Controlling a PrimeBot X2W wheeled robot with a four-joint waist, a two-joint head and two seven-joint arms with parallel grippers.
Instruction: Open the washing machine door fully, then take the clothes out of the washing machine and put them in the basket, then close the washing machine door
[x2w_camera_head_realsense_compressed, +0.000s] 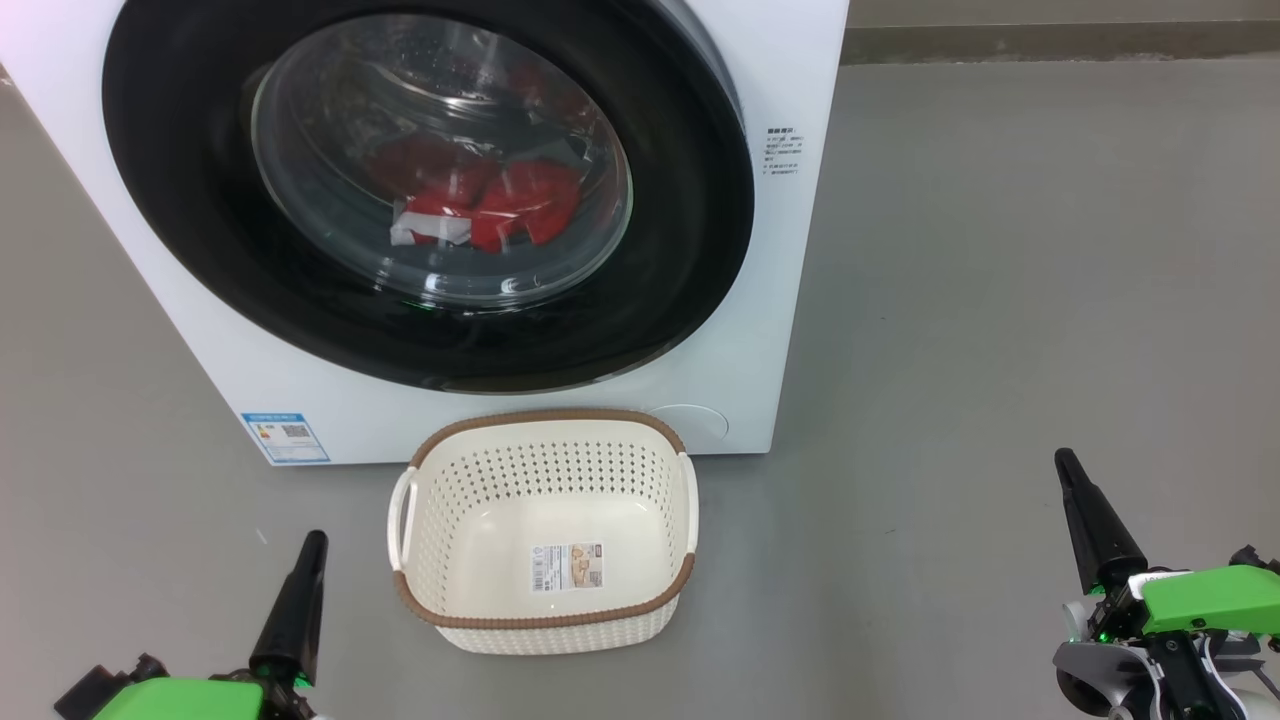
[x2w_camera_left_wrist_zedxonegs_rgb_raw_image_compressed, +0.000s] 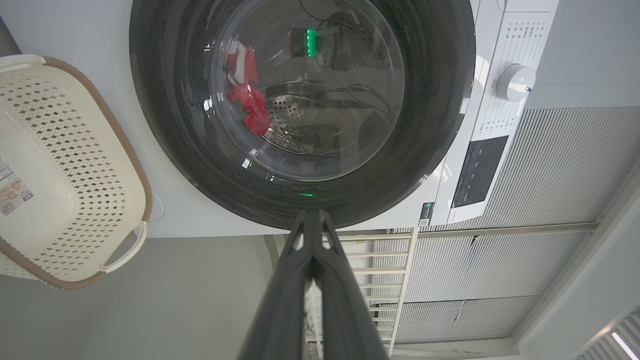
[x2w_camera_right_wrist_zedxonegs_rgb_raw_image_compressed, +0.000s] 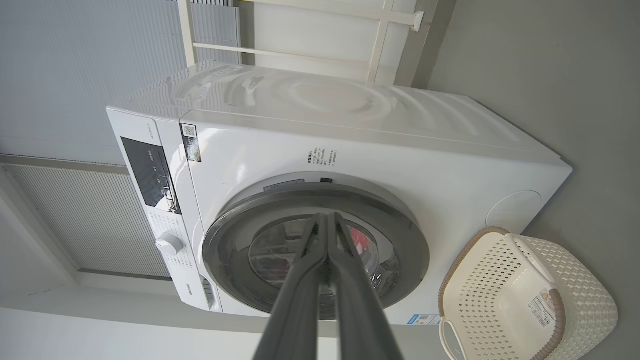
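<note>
**Presently: washing machine door (x2w_camera_head_realsense_compressed: 180, 200) slightly ajar, clothes (x2w_camera_head_realsense_compressed: 490, 205) inside**

I am looking down through the head camera. The washing machine (x2w_camera_head_realsense_compressed: 800, 330) is standing on the grey floor (x2w_camera_head_realsense_compressed: 1000, 300) at 12 o'clock from the basket (x2w_camera_head_realsense_compressed: 545, 470). Its round black-rimmed door is standing slightly away from the white front. The red and white clothes are lying behind the glass bowl, low and toward 5 o'clock of its centre. A blue label (x2w_camera_head_realsense_compressed: 285, 437) is showing on the machine's front at 10 o'clock from the basket. The basket is resting upright on the floor just in front of the machine, and a barcode sticker (x2w_camera_head_realsense_compressed: 567, 567) is lying flat on its bottom.

The left tool (x2w_camera_head_realsense_compressed: 316, 545) is hanging at 9 o'clock from the basket, apart from it, with its fingers pressed together into one narrow point and gripping nothing. The right tool (x2w_camera_head_realsense_compressed: 1068, 468) is hovering at 3 o'clock, farther out over the floor, likewise narrowed to a closed point and carrying nothing. Through the left wrist camera I am seeing the pressed-together fingers aiming at the door's black rim. Through the right wrist camera the closed fingers are pointing at the glass, with the basket off at 4 o'clock.
</note>
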